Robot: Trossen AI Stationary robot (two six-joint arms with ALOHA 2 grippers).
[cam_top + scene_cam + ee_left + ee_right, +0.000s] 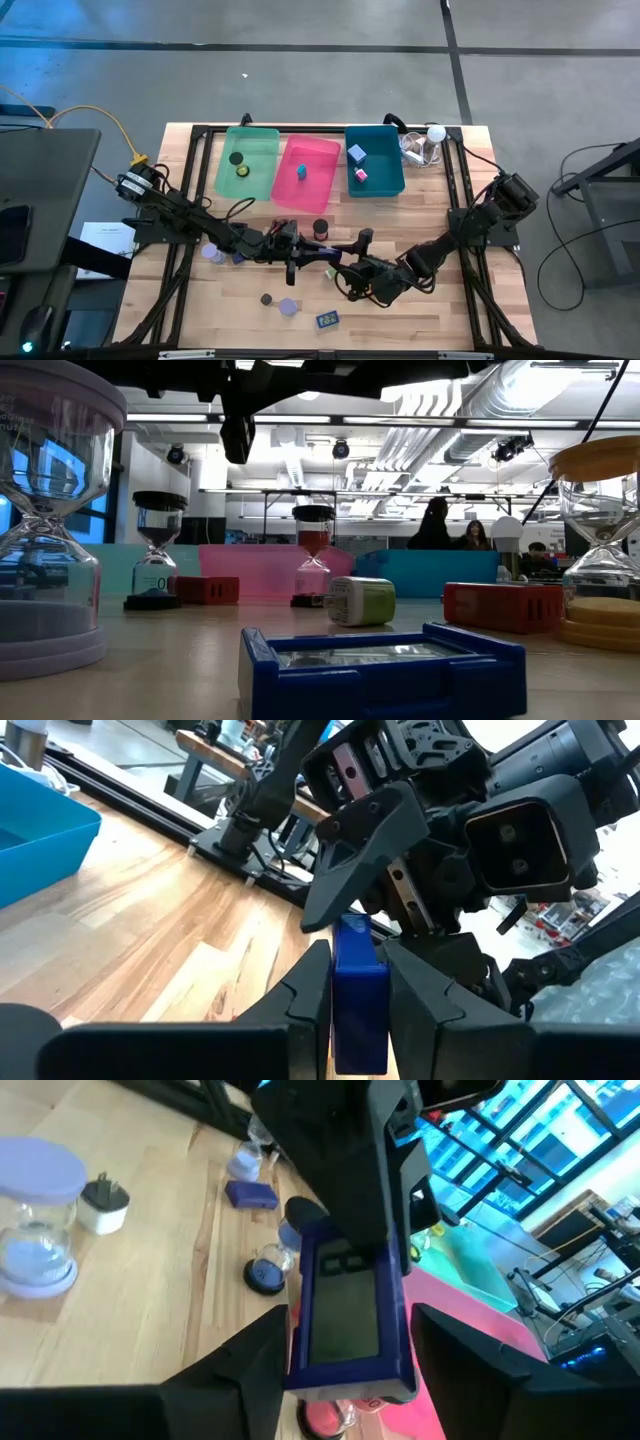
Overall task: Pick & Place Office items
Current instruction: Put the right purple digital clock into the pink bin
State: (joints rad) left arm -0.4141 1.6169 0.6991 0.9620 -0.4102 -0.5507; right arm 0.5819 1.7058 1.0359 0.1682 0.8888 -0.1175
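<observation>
A pale wooden table (420,310) stands on grey concrete; no readable writing. At centre, the left gripper (358,995) clamps a blue block (358,988); the right gripper (345,1345) stands open around it.

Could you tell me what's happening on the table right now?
The two arms meet mid-table over a blue block. The left gripper has its fingers closed on the block's sides. The right gripper faces it with fingers spread either side, not touching. Some pieces lie in the green bin, pink bin and teal bin.
</observation>
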